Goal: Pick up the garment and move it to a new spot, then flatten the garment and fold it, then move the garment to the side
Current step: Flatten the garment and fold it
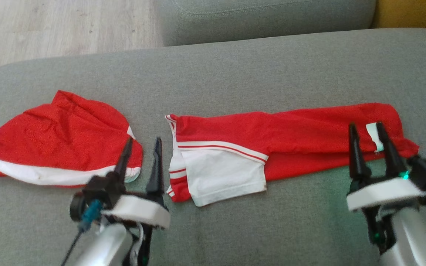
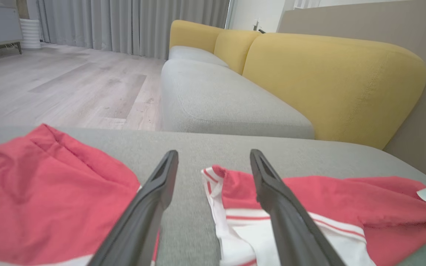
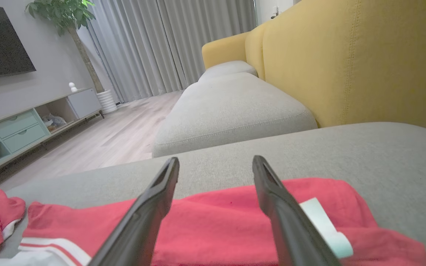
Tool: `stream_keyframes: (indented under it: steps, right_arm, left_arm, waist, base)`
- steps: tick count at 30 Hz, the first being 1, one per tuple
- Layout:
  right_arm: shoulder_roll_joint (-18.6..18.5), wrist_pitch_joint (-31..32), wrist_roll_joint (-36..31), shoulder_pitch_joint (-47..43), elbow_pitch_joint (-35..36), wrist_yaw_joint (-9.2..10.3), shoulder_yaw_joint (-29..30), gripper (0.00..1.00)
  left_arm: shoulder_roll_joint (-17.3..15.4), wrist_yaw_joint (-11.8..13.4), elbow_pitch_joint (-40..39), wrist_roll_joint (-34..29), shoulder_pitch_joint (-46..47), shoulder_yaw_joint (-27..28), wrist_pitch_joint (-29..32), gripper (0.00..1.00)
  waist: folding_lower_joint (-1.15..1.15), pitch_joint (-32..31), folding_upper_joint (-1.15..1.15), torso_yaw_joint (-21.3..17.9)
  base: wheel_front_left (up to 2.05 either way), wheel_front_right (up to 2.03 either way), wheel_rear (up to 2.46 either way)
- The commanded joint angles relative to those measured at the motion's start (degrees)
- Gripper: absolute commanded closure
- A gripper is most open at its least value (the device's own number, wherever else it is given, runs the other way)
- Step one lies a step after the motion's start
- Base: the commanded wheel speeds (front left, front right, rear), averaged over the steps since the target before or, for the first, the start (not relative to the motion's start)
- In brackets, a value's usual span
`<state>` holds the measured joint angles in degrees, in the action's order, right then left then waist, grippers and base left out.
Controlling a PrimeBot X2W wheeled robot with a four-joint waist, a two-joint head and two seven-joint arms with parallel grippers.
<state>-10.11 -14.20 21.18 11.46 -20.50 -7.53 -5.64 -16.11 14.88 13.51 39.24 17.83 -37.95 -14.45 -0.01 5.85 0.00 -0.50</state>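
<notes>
Head view: left gripper (image 1: 143, 140) and right gripper (image 1: 366, 125), fingers (image 1: 355, 155) spread, are hovering at the garment's (image 1: 290, 129) ends, likely for folding.

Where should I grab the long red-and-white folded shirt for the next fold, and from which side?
Probably its two short ends: the long red-and-white folded shirt lies flat as a strip across the grey sofa cushion. Come from the near edge, open left gripper to the striped end, open right gripper by the white label.
</notes>
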Motion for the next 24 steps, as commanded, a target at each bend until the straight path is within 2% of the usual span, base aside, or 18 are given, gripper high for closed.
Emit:
stream_keyframes:
  steps: [1,6,12,16,19,20,22,24]
  right_arm:
    - [0.76,-0.64,-1.46,-0.19,2.51,0.04,-0.06,0.0]
    - [2.96,-0.22,-4.73,-2.01,3.98,0.04,1.32,0.0]
    - [2.15,3.21,-8.17,1.18,4.69,0.04,4.4,0.0]
    - [3.09,8.31,-14.49,6.92,0.25,0.04,14.19,0.0]
    - [4.3,11.42,-18.67,9.72,-2.93,0.04,19.92,0.0]
    - [4.3,11.42,-18.67,9.72,-2.93,0.04,19.92,0.0]
    - [5.52,14.92,-22.87,12.03,-6.36,0.04,26.79,0.0]
    - [6.28,16.99,-24.96,13.21,-7.99,0.04,30.24,0.0]
  left_arm:
    - [0.41,-0.9,-0.8,-1.65,0.6,3.43,-0.53,0.0]
    - [3.22,-3.95,0.93,-5.24,-1.67,6.53,-0.54,0.0]
    - [4.97,-7.08,2.57,-8.33,-0.34,8.99,-0.54,0.0]
    - [6.0,-8.98,3.73,-10.29,1.1,9.67,-0.54,0.0]
    - [6.53,-9.76,4.24,-11.09,1.55,10.35,-0.54,0.0]
    - [6.53,-9.76,4.24,-11.09,1.55,10.35,-0.54,0.0]
    - [6.97,-10.48,4.71,-11.8,1.71,10.83,-0.54,0.0]
    - [7.24,-10.89,4.97,-12.25,1.8,11.13,-0.54,0.0]
  waist:
    - [0.01,-0.05,0.0,0.01]
    - [0.01,1.06,0.0,0.18]
    - [0.01,3.94,0.0,0.19]
    - [0.01,6.46,0.0,0.48]
    - [0.01,7.41,0.0,0.77]
    - [0.01,7.41,0.0,0.77]
    - [0.01,8.15,0.0,1.04]
    - [0.01,8.45,0.0,1.17]
  base:
    - [0.0,0.0,0.0]
    - [0.0,0.0,0.0]
    - [0.0,0.0,0.0]
    - [0.0,0.0,0.0]
    - [0.0,0.0,0.0]
    - [0.0,0.0,0.0]
    - [0.0,0.0,0.0]
    - [0.0,0.0,0.0]
